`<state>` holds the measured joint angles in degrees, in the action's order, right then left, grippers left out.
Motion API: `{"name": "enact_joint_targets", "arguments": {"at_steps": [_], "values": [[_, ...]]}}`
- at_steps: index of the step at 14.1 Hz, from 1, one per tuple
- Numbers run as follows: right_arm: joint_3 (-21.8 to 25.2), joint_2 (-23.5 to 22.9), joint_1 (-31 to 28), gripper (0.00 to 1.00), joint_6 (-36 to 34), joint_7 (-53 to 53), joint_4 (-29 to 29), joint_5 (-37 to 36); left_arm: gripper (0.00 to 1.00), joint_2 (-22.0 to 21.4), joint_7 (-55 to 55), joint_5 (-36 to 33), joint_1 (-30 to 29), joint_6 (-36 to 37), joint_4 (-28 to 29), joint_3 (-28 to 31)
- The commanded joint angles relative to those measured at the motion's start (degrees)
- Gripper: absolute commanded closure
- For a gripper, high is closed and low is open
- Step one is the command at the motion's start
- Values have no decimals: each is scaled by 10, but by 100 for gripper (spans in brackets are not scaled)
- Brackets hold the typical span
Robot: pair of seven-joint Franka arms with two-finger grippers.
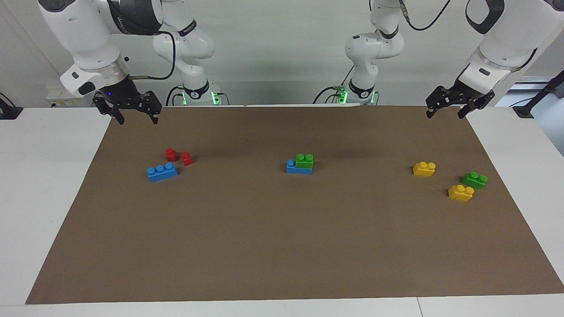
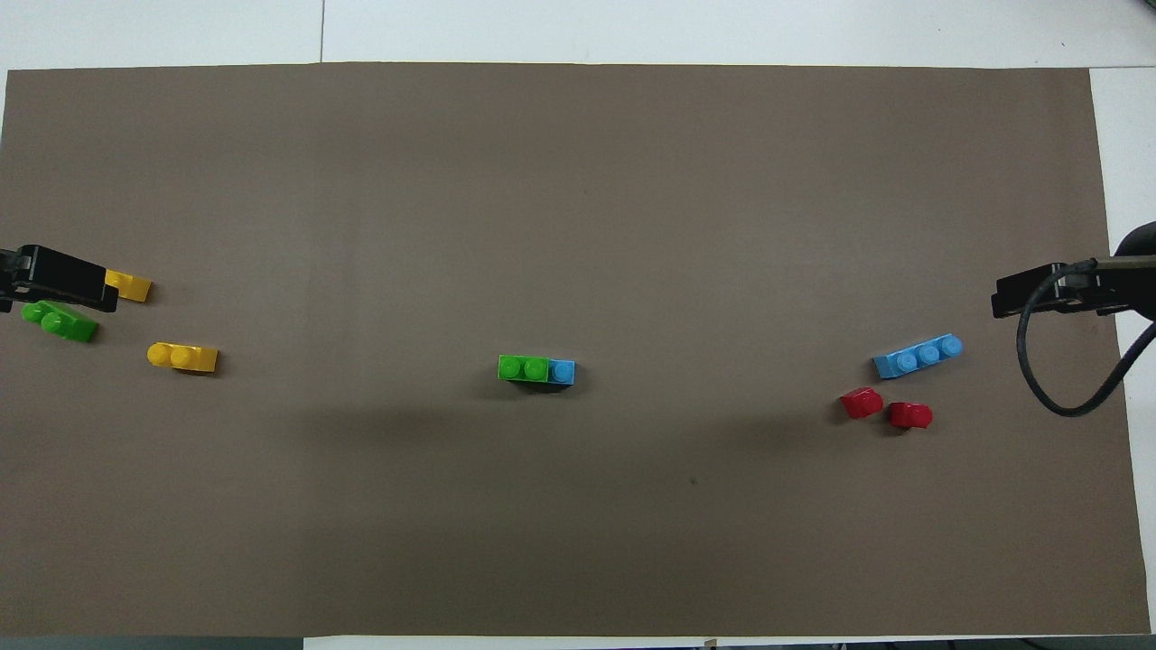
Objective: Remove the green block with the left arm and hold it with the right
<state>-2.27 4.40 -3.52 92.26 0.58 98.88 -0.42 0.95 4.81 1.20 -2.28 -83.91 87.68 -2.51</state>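
Brown mat (image 1: 282, 246), two-stud bright green block (image 1: 304, 161) atop blue brick (image 1: 292, 167).

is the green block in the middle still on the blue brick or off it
On. The green block sits stacked atop the blue brick, covering all but one blue stud.

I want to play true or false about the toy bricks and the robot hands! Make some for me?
1. A small bright green plastic brick sits on top of a longer blue plastic brick mid-table. True.
2. The left gripper holds that green brick. False: it hangs open over the mat's edge, holding nothing.
3. Two small red plastic bricks lie beside another blue brick. True.
4. The right gripper is shut on a yellow brick. False: it is open and holds nothing.
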Motion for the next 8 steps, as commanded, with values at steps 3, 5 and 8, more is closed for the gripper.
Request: {"name": "enact_joint_targets", "arguments": {"at_steps": [3, 5, 8], "values": [[-5, 3, -10, 0, -9, 6, 2, -12, 0, 5, 12, 3, -8, -2, -11, -4], [-5, 3, -8, 0, -9, 8, 2, -12, 0, 3, 7, 3, -8, -2, -9, -4], [-5, 3, -5, 0, -9, -7, 2, -11, 0, -1, 7, 2, -9, -3, -2, -4]]}}
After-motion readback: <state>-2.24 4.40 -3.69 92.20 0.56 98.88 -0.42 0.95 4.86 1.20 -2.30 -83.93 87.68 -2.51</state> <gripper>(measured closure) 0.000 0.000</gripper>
